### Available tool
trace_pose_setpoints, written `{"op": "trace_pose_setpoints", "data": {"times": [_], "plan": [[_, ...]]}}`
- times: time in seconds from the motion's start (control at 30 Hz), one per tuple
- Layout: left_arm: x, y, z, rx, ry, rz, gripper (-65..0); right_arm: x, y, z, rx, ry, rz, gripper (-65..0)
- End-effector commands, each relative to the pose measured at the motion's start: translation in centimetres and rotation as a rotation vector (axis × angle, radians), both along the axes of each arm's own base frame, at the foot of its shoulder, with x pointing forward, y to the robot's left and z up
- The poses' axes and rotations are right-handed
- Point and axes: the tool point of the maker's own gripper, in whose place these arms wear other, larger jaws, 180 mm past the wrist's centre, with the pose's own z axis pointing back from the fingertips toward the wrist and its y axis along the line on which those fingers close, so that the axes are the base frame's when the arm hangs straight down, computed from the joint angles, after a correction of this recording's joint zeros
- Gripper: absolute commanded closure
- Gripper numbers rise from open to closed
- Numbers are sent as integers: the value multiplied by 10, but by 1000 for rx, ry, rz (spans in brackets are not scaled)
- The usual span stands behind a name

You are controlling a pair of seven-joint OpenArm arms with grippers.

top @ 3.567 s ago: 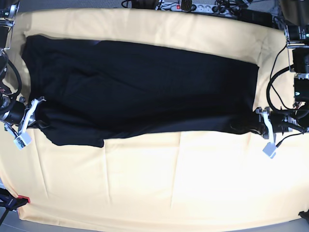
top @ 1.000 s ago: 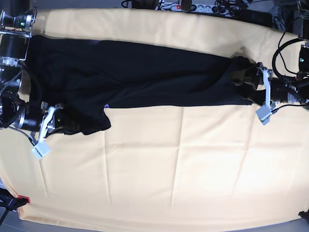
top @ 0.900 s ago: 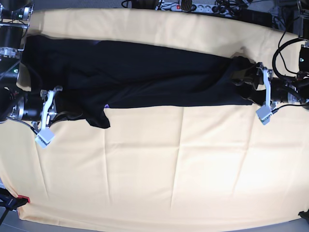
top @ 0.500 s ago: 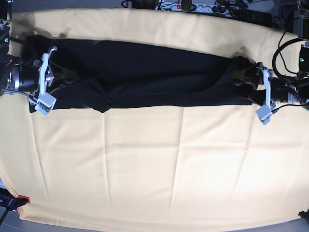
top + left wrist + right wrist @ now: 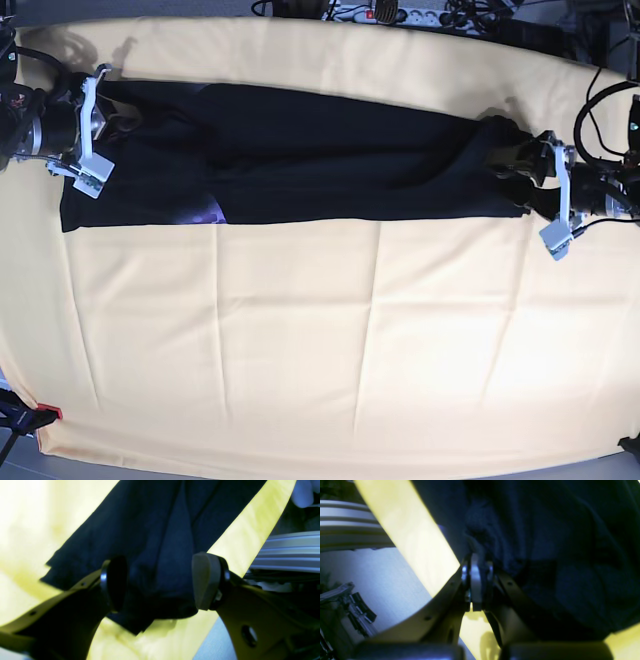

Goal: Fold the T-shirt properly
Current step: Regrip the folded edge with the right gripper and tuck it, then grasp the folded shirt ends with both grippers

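Observation:
The black T-shirt (image 5: 330, 160) lies as a long folded band across the far part of the table. A bit of purple print (image 5: 207, 212) peeks out at its near edge. My right gripper (image 5: 116, 118) is at the shirt's left end, and in the right wrist view it (image 5: 476, 580) is shut on a bunch of the black fabric (image 5: 557, 542). My left gripper (image 5: 510, 172) is at the shirt's right end. In the left wrist view it (image 5: 160, 582) is open, with the shirt's end (image 5: 155, 525) lying between the fingers (image 5: 207, 580).
A pale yellow cloth (image 5: 350, 340) covers the whole table. A power strip and cables (image 5: 400, 14) lie along the far edge. A red-tipped clamp (image 5: 48, 412) sits at the near left corner. An aluminium rail (image 5: 287, 550) runs beyond the table's far edge.
My right gripper has carried the shirt's left near edge to the far side, narrowing that end into the band. My left gripper has moved toward the far side and opened at the shirt's right end.

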Motion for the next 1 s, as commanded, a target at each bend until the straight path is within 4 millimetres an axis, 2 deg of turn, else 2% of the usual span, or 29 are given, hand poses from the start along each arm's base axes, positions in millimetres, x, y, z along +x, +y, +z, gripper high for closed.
{"op": "trace_pose_setpoints", "data": {"times": [0.0,0.03,0.07,0.17,0.2,0.3,0.4,0.43,0.5,0.53,0.6,0.7,0.83,0.97], "plan": [[8,6,16,1,-45,1,-422,5,-2,8,-4,-28,7,0],[9,7,17,4,-48,4,-422,6,-2,8,-4,-29,7,0],[9,9,18,7,-50,6,-422,7,0,10,6,-36,10,-37],[11,13,21,15,-59,13,-422,15,9,28,44,-88,24,-210],[13,14,23,16,-66,18,-422,18,13,38,62,-121,32,-246],[18,20,30,18,-92,38,-422,28,17,74,96,-251,35,-255],[27,30,42,10,-119,109,-422,38,8,89,105,-337,-31,-246],[30,34,46,9,-132,132,-422,40,7,87,128,-338,-63,-208],[39,44,57,0,-168,193,-422,41,11,78,192,-313,-123,-44],[43,50,62,6,-189,226,-422,42,9,68,198,-295,-165,0],[50,63,68,13,-221,302,-422,51,-1,47,192,-289,-274,0],[55,88,65,33,-252,449,-422,62,-23,14,155,-279,-425,0],[41,112,39,53,-220,618,-422,57,-43,-22,134,-194,-530,0],[21,118,7,52,-160,732,-422,52,-50,-36,112,-153,-554,0]]}}
